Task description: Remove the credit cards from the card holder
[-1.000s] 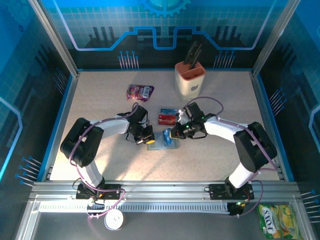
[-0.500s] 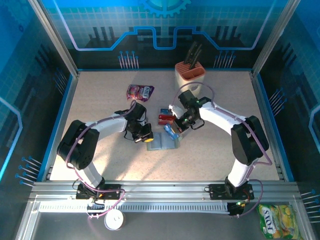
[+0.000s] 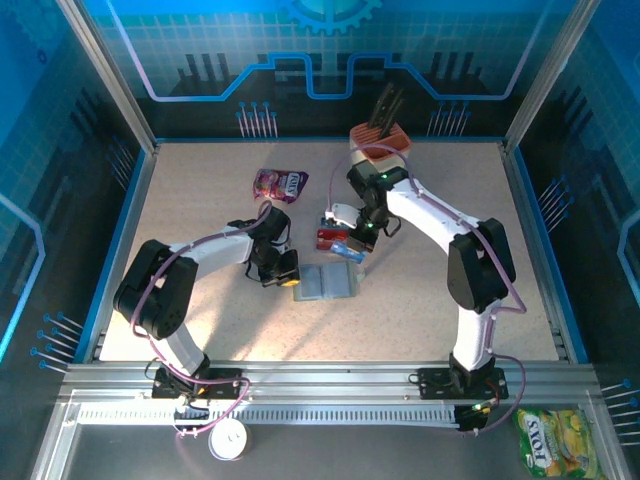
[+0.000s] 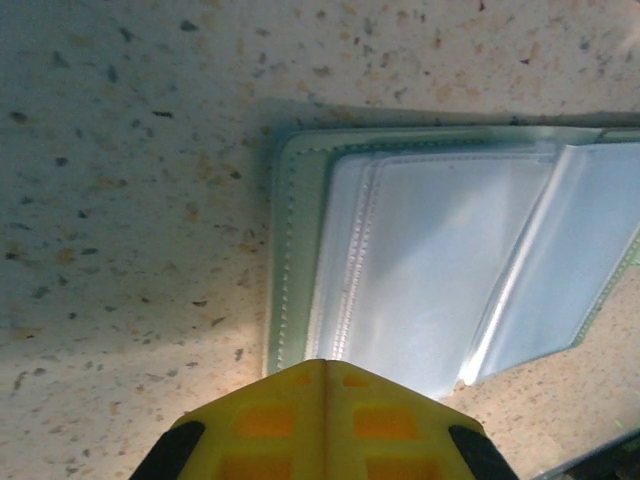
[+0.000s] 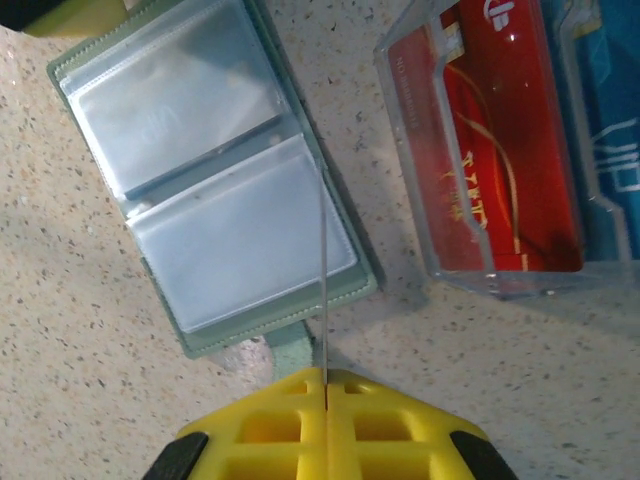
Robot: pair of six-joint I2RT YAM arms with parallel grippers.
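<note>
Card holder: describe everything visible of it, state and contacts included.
The card holder is a small soft wallet with a sage-green stitched border, lying open and flat on the speckled table. Its clear plastic sleeves look empty; one leaf is partly lifted. A green tab juts from one edge. The shut left gripper rests at its edge, apparently touching it. The right gripper, shut on a credit card seen edge-on, hangs nearby.

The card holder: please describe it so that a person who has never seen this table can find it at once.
On the speckled table, look at the middle, nearer than the knife block at the back edge. There the card holder lies open and flat, just beside a red card in a clear tray. Its sage-green stitched border and clear plastic pockets set it apart.
</note>
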